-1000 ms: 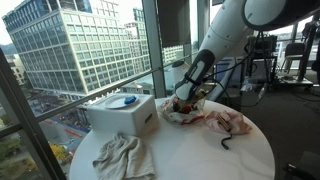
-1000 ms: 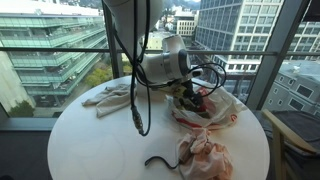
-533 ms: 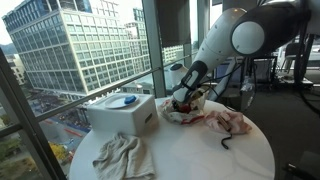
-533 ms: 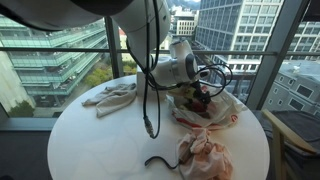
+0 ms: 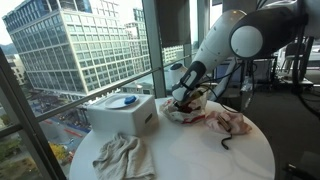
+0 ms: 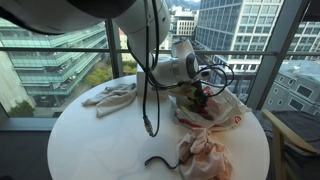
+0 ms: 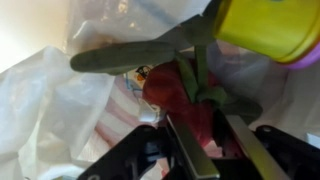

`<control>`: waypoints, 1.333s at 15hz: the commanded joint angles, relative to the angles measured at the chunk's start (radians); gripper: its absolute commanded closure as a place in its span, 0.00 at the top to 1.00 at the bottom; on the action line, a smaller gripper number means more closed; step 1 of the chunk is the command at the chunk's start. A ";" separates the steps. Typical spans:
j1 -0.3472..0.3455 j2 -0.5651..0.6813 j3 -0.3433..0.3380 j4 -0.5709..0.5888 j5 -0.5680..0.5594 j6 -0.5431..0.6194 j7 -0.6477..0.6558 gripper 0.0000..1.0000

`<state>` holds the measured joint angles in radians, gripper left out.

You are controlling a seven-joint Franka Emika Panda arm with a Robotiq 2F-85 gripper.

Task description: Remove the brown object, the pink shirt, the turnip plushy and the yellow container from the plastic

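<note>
In the wrist view my gripper (image 7: 205, 128) is down inside the plastic bag (image 7: 50, 100). Its two fingers press on the red body of the turnip plushy (image 7: 175, 90), whose green leaves spread above. The yellow container (image 7: 270, 25) sits just beyond, at the upper right. In both exterior views the gripper (image 5: 183, 98) (image 6: 200, 97) reaches into the crumpled bag (image 5: 185, 117) (image 6: 225, 115). The pink shirt (image 5: 230, 122) (image 6: 205, 150) lies bunched on the table beside the bag. A thin, dark brown object (image 6: 160, 162) (image 5: 228, 142) lies curled near it.
A white box with a blue spot (image 5: 122, 112) stands on the round white table (image 6: 100, 140). A pale cloth (image 5: 120, 155) (image 6: 110, 97) lies by the table's edge. Window glass and a railing stand close behind the table.
The jaws have gone from wide open to pressed on the red plushy inside the bag. The arm has shifted a short way across and slightly down at the bag.
</note>
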<state>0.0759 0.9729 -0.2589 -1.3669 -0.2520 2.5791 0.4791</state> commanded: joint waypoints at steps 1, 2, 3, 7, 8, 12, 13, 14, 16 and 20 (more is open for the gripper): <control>0.073 -0.200 -0.063 -0.195 -0.029 0.012 -0.020 0.02; 0.088 -0.241 -0.076 -0.235 -0.039 0.012 -0.017 0.04; 0.093 -0.290 -0.078 -0.282 -0.045 0.008 -0.025 0.05; 0.026 -0.508 0.028 -0.471 0.019 -0.053 -0.180 0.04; 0.013 -0.560 0.045 -0.523 0.030 -0.071 -0.211 0.04; -0.038 -0.724 0.110 -0.740 0.075 -0.157 -0.297 0.04; -0.043 -0.745 0.118 -0.799 0.075 -0.144 -0.298 0.04; -0.039 -0.759 0.115 -0.861 0.045 -0.114 -0.278 0.04; -0.038 -0.774 0.120 -0.974 0.012 -0.060 -0.265 0.04; -0.023 -0.789 0.119 -1.101 -0.033 0.069 -0.238 0.41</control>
<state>0.0510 0.2470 -0.1432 -2.3758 -0.2346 2.5641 0.2163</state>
